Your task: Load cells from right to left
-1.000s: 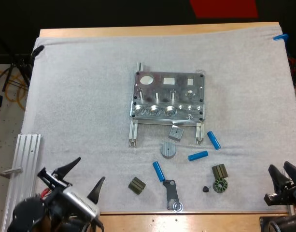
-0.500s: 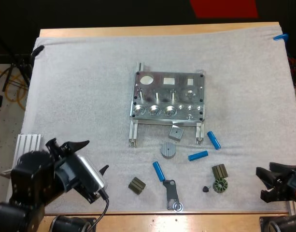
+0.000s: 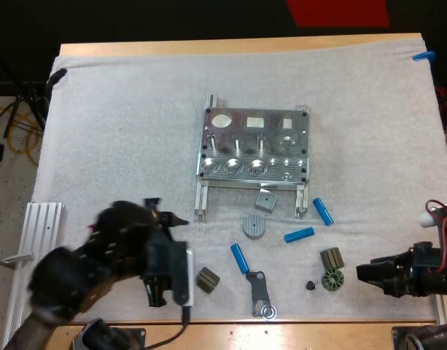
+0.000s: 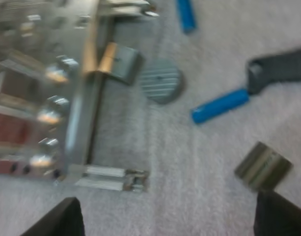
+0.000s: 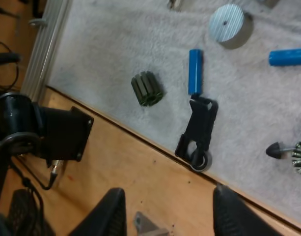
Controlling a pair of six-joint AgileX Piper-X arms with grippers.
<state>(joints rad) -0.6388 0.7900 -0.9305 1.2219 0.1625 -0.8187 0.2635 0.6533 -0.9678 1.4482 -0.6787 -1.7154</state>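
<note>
3 blue cells [image 3: 299, 235] lie loose on the white mat [image 3: 121, 131] just on the near side of the metal fixture [image 3: 254, 146], among small dark parts. My left gripper [image 4: 167, 216] hovers by the fixture's rail with its fingers spread, clear of everything. My right gripper [image 5: 170, 209], less widely spread and empty, hangs over the table edge [image 5: 155, 177] near a black bracket [image 5: 197, 132].

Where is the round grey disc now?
In the high view the round grey disc lies near-side of the metal fixture, by the small grey block, a blue cylinder to its right.
</note>
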